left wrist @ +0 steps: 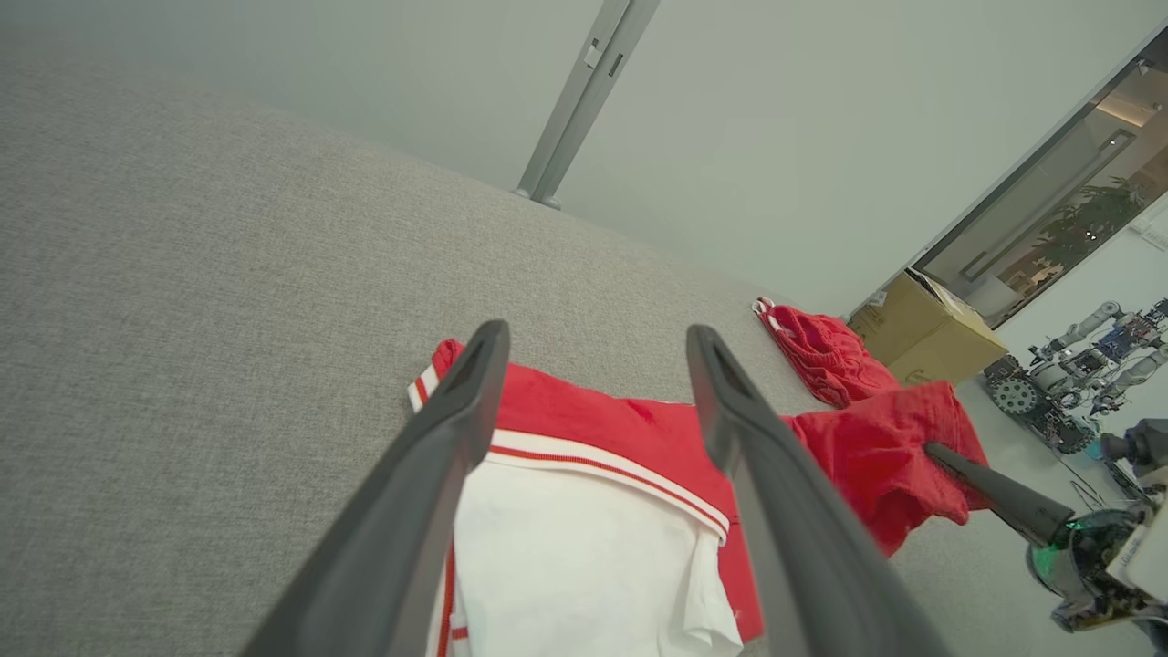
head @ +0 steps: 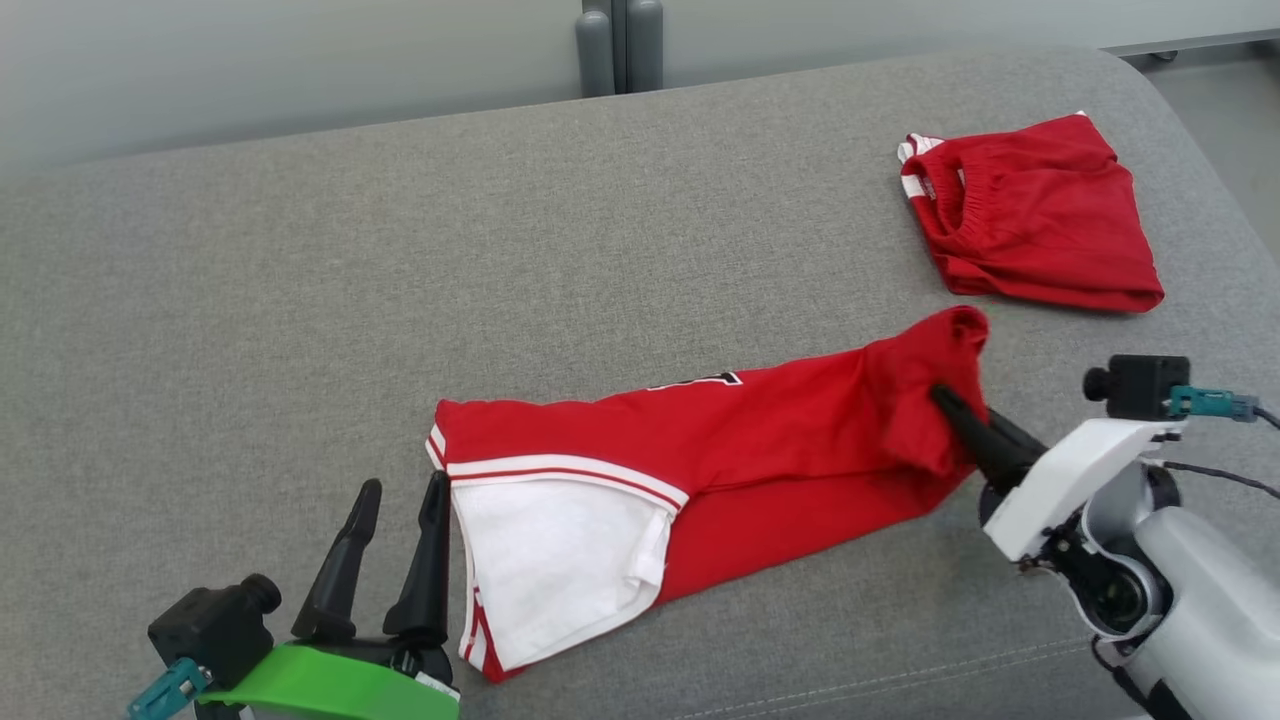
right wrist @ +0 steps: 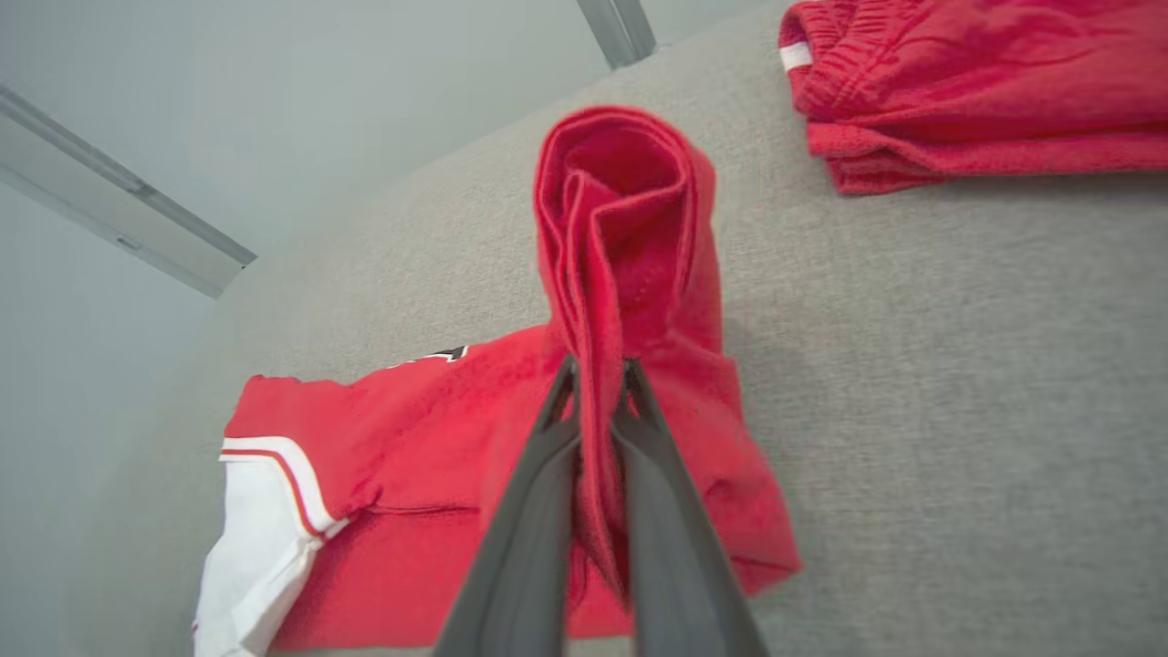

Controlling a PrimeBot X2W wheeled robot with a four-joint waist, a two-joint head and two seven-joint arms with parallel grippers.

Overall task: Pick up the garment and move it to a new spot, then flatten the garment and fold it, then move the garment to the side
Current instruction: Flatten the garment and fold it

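Red-and-white garment (head: 760, 440) lies stretched along the near edge of the grey cushion (head: 400, 300), roughly midway between its left and right ends. White panel is toward the left, red body runs right. Folded red shorts (head: 1030, 215) sit toward the far right corner, well apart. Step in hand, by my reading, is the fold: the right end is to be carried across toward the left. Right gripper (head: 945, 398): fingers pressed together on a bunched pinch of the red end. The right wrist view shows several layers of cloth squeezed between them, with a loop of fabric standing up past the tips. The held end is raised off the cushion; the rest of the garment lies flat on it. Left gripper (head: 403, 483): fingers spread wide, holding nothing, tips just beside the white panel's left edge. Cannot tell whether a tip touches cloth. To do it well, lift only enough for the held end to clear the body, then carry it straight along the garment's length so the crease falls square. The pinch is bunched, so the end likely wants laying down and smoothing, not dropping. The left gripper could pin the white end so the whole piece doesn't drag. Risks: a lower layer trailing along, or cloth slipping from the pinch.
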